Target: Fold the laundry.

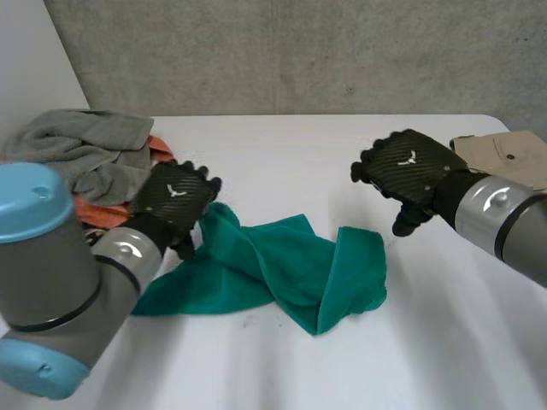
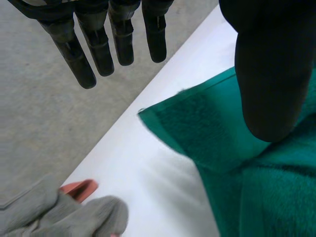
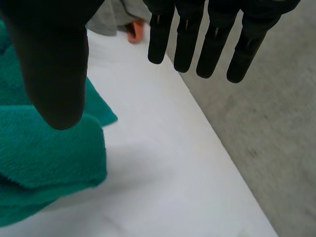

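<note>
On the white table (image 1: 282, 154) a rumpled green terry towel (image 1: 282, 265) is lying soft, light and limp, likely pinching best at its flat corner (image 2: 148, 116), where the left hand (image 1: 175, 201) is hovering open-fingered and empty, as is the right hand (image 1: 408, 166) near the other end.

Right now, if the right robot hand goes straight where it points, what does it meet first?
That can't be told: the open right robot hand is above the table, just beside the towel. Depth is unclear, and so is what would come first, if anything close by.
</note>
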Robot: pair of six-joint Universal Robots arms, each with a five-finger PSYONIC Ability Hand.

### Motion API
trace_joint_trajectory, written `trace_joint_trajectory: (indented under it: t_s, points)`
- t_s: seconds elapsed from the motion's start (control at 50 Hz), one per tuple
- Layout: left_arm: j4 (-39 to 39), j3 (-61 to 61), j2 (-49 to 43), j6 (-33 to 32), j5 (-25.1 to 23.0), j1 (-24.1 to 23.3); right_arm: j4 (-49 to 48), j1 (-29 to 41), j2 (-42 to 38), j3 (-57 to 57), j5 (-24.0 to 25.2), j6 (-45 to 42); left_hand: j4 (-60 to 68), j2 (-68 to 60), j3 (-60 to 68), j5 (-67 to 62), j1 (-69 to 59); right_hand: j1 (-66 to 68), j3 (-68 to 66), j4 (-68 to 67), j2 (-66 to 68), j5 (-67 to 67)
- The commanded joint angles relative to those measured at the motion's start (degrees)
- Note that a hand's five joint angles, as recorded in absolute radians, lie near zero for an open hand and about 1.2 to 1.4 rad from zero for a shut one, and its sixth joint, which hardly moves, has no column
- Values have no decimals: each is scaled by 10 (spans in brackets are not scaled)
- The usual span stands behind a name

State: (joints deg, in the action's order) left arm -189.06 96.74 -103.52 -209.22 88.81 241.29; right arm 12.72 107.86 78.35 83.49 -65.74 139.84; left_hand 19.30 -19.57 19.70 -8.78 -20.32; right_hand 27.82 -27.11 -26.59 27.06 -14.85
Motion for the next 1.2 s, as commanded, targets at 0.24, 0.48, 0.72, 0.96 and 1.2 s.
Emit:
trace_joint_trajectory:
  t_s: [0.24, 0.48, 0.72, 0.96, 1.2]
  points:
    - [-112, 62, -37, -5, -106, 51, 63, -1, -238, -150, 109, -166, 60, -58, 56, -66, -50, 26, -33, -38, 34, -56]
    - [-133, -3, -124, -3, -111, 49, 56, 1, -265, -153, 82, -176, 606, -603, 602, -611, -596, 503, -510, -515, 511, -533]
    - [-123, -4, 13, 2, -84, 48, 54, -16, -153, -125, -2, -144, 607, -604, 603, -612, -597, 522, -529, -534, 529, -551]
    - [51, -58, 240, 0, -72, 62, 118, -81, 123, -135, -83, -124, 607, -604, 603, -612, -597, 522, -529, -534, 529, -551]
    - [127, -77, 93, 0, -67, 67, 149, -67, 123, -64, -79, -125, 607, -604, 603, -612, -597, 522, -529, -534, 529, -551]
